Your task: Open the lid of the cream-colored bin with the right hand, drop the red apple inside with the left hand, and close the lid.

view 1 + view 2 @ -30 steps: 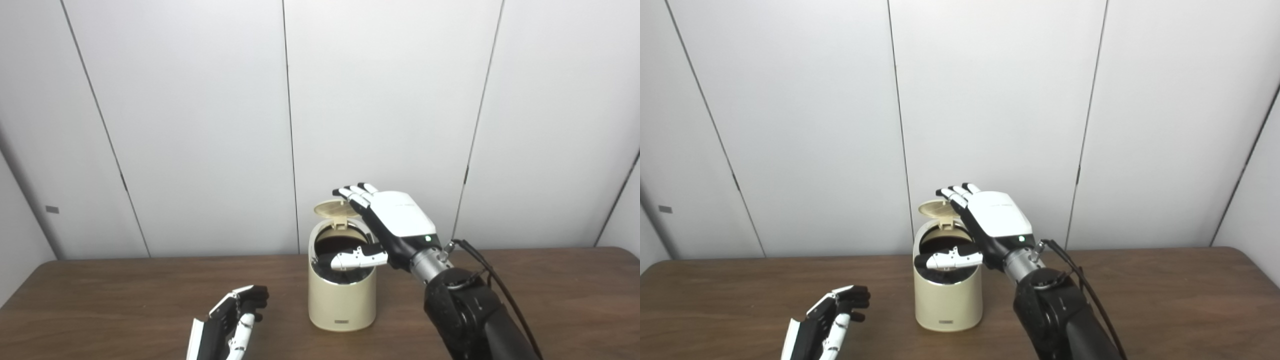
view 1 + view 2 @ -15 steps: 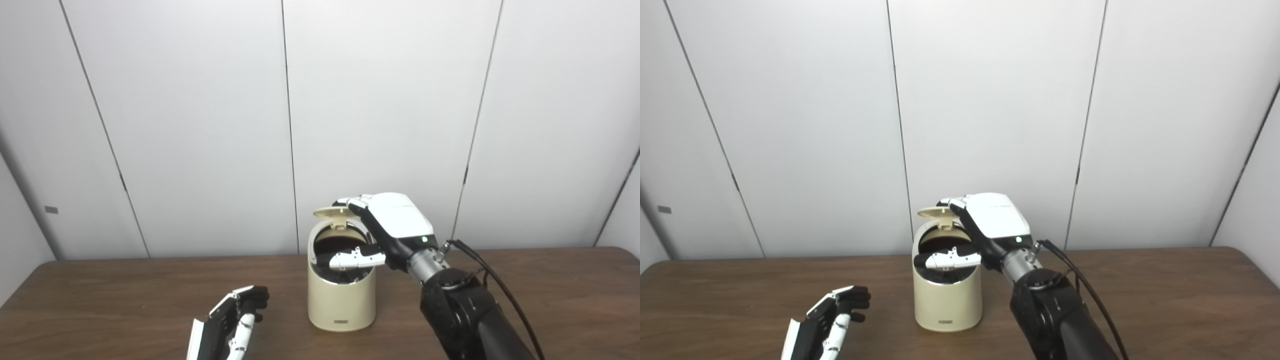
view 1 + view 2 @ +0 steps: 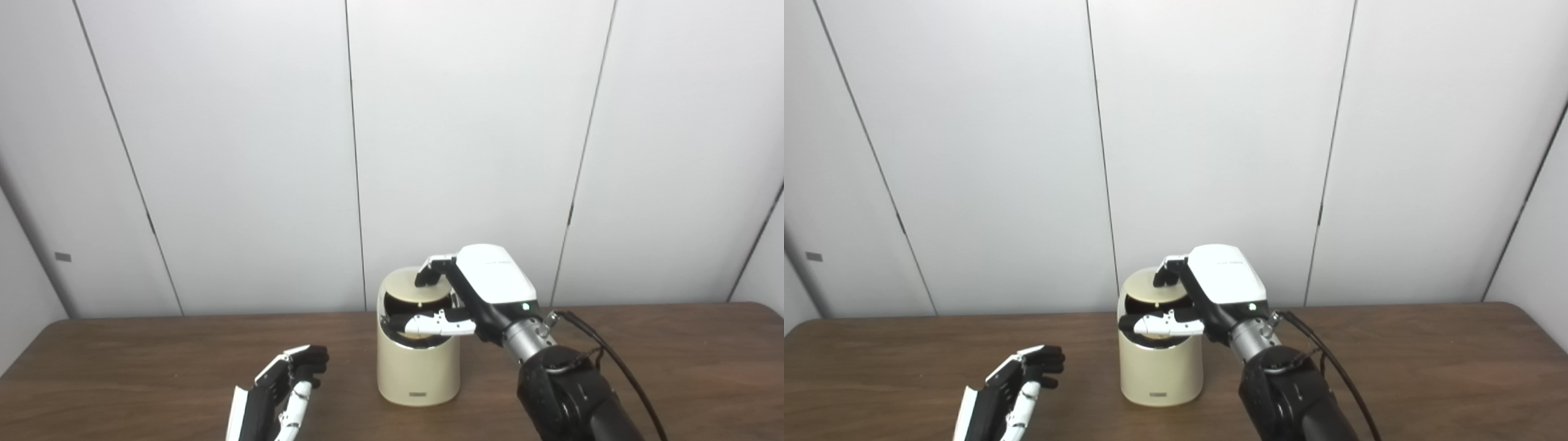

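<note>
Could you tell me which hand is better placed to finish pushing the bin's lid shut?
The right hand. Its fingers curl over the lid, which is tilted nearly shut on the bin. The left hand waits low near the table, apart from the bin.

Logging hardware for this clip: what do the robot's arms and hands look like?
The right hand has a glossy white back shell with a small green light, black palm, white-and-black fingers, a metal wrist, a bulky black forearm and loose black cables. The left hand shows matching black-and-white fingers.
</note>
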`<state>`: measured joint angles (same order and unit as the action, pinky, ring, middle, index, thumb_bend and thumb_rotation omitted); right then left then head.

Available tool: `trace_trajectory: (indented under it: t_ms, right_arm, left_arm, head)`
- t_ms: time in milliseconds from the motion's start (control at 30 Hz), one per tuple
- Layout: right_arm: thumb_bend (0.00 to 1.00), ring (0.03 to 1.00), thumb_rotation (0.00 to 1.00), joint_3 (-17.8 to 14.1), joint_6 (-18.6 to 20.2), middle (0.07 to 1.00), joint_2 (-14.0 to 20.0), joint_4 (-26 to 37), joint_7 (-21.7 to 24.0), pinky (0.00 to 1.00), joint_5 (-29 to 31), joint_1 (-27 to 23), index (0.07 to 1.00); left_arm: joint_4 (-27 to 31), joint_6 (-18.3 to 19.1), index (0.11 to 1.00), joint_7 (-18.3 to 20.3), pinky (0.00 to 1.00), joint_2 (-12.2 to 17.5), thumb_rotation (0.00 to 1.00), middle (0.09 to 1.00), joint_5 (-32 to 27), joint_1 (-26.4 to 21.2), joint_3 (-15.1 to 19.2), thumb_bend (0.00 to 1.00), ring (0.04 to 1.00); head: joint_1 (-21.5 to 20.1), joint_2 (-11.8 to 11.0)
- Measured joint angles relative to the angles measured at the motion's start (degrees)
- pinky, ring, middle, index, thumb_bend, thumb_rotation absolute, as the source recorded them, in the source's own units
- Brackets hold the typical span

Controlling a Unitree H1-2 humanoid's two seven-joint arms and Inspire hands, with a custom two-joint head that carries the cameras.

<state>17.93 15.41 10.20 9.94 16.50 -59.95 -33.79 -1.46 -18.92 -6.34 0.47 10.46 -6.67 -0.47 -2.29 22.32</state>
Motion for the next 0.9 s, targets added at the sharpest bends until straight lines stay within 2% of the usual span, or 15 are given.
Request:
trace_trajectory:
  t_ms: [267,600,900]
  right_arm:
    - [0.81,0.707,0.92,-0.15,0.17,0.648,0.09,0.85,1.32,0.71,0.79,3.41,0.633]
    - [0.79,0.767,0.88,-0.21,-2.00,0.733,1.41,0.94,-1.51,0.78,2.16,6.54,0.715]
    - [0.76,0.816,0.83,1.55,-2.56,0.796,2.57,1.42,-2.61,0.82,0.62,8.85,0.775]
  left_arm:
    - [1.55,0.31,0.678,0.22,0.61,-0.02,0.69,0.677,0.18,0.64,-0.01,0.30,0.666]
    - [2.21,1.10,0.681,0.22,0.61,-0.12,0.69,0.681,0.55,0.70,-0.05,0.29,0.675]
    - [3.11,2.21,0.676,0.21,0.60,-0.14,0.69,0.680,0.93,0.79,-0.14,0.28,0.671]
  head:
    - [0.35,0.88]
    - [0.79,1.50]
    - [0.88,2.02]
